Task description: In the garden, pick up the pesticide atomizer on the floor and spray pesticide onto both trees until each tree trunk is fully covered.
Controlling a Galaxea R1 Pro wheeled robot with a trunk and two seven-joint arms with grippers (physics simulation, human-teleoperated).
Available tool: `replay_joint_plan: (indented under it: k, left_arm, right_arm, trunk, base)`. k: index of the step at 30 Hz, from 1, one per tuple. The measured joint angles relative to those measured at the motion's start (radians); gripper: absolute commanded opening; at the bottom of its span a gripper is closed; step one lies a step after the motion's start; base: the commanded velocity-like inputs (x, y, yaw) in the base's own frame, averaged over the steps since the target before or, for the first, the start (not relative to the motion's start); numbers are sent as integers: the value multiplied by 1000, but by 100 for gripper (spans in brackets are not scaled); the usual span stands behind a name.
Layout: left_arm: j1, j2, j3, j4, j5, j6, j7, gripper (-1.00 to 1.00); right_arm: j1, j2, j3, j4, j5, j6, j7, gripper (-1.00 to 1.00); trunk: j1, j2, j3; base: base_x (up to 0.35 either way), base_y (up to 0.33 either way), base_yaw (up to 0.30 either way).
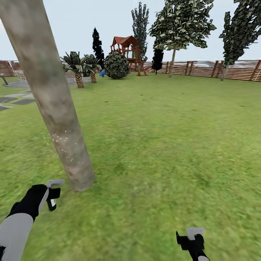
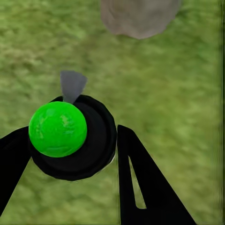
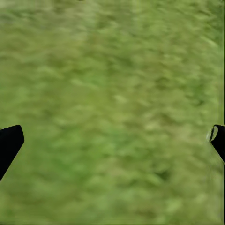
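Spraying could miss the leaning grey-tan tree trunk (image 1: 54, 108) — the left end effector (image 1: 52, 195) clamps a green-capped black atomizer (image 2: 70, 138) low beside its base, while the right end effector (image 1: 192, 235) gapes empty.

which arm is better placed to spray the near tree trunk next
Left, probably. The left claw hangs beside the tree trunk and grips a black, green-topped object. The right claw is open over grass, farther off.

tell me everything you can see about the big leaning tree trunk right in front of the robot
The thick, smooth, grey-tan tree trunk with faint greenish mottling leans up toward the head view's top left corner, branchless, its crown out of frame. Small white specks dot its lower part. Its base stands in the green lawn, just ahead of the left gripper. The left wrist view shows the base too.
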Motion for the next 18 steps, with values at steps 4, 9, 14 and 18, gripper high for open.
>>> replay_joint_plan:
  k: [4, 9, 14, 18]
  left_arm:
    - [0, 2, -1, 0, -2, 0, -2, -100]
    - [0, 3, -1, 0, -3, 0, -4, -100]
    - [1, 5, -1, 0, -3, 0, -4, -100]
    - [0, 2, -2, 0, -2, 0, -3, -100]
  right_arm:
    - [0, 0, 0, 0, 0, 0, 0, 100]
    - [0, 0, 0, 0, -1, 0, -2, 100]
    - [0, 0, 0, 0, -1, 0, -2, 100]
    - [0, 1, 0, 0, -1, 0, -2, 100]
  trunk:
    - [0, 0, 0]
    - [0, 0, 0]
    - [0, 0, 0]
    - [0, 0, 0]
  base:
    - [169, -229, 0]
    - [18, -274, 130]
    - [1, -278, 270]
    - [44, -278, 273]
